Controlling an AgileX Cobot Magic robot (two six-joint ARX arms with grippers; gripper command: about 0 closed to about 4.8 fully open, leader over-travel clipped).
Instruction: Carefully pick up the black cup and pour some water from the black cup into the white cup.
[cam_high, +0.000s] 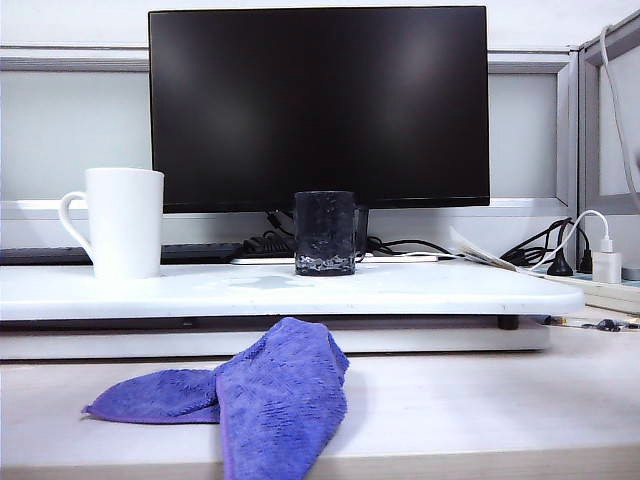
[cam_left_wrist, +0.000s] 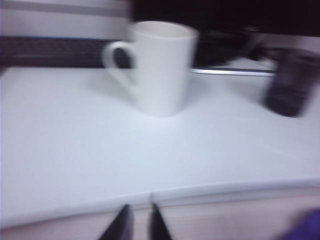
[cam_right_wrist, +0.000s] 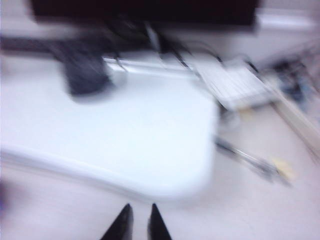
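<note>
Left pincer: seen in the left wrist view only, tips nearly together with a thin gap, nothing held or touched, parked off the near edge of the white board. Right pincer: same narrow state, nothing gripped, short of the board's rounded corner. Both wrist views are blurred.

White cup is stood upright at the board's left, handle outward. Black cup is stood upright mid-board, well apart from it; water level cannot be told. Purple cloth is draped over the tabletop front edge. Dark monitor and cables are seen behind.
</note>
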